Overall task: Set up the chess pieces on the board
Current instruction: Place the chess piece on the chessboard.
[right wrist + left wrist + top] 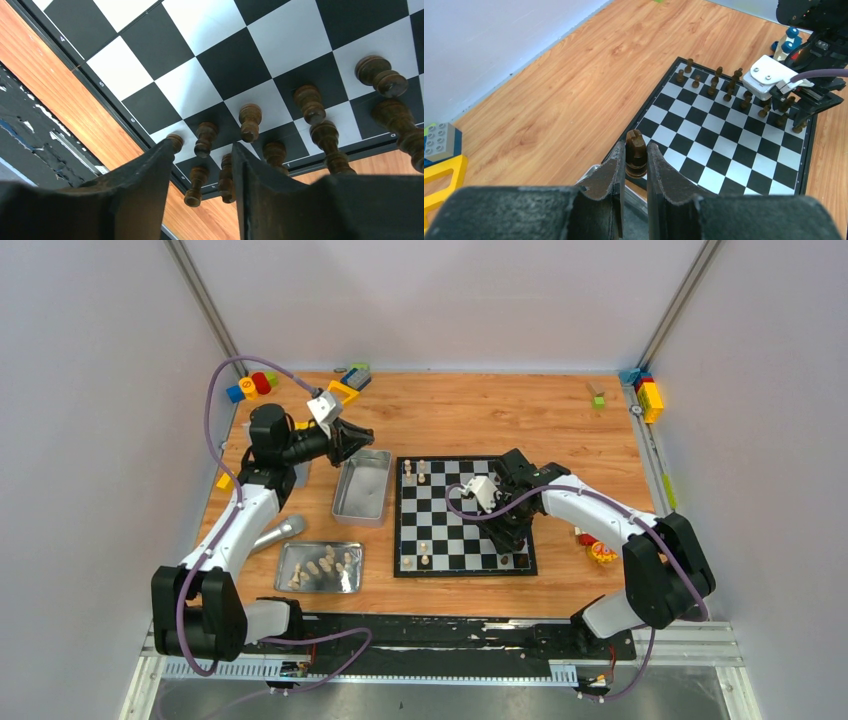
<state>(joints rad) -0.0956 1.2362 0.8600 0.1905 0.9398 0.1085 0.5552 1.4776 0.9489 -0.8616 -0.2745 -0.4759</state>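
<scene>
The left pincer (pixel 635 148) is clamped on one dark piece (pixel 635 156), its two fingers pressed against the piece's sides so that the notched head stands upright just above the fingertips. It hangs above the far end of the far tray (pixel 363 490), left of the board (pixel 440 540), and points to the right towards the board. Behind it the left arm (pixel 235 525) climbs from its base at the near left corner of the table (pixel 480 420), runs along the left edge and bends at the wrist towards the middle. The right pincer (pixel 202 147) has its fingers apart, with nothing pressed between them. It points straight down over the board's right side, near its near right corner. Below the gap stand several dark pieces (pixel 249 121), ranked in two rows along that right edge; one stands very close to a finger, and I cannot tell whether they touch. The right arm (pixel 600 510) rises from the near right corner, folds at the elbow and reaches left across the board. The board lies flat at the middle of the table, slightly to the right. A few cream pieces (pixel 415 472) stand along its left side, and more lie in the near tray (pixel 290 585) by the near left. Toy blocks (pixel 648 398) sit in the far corners.
</scene>
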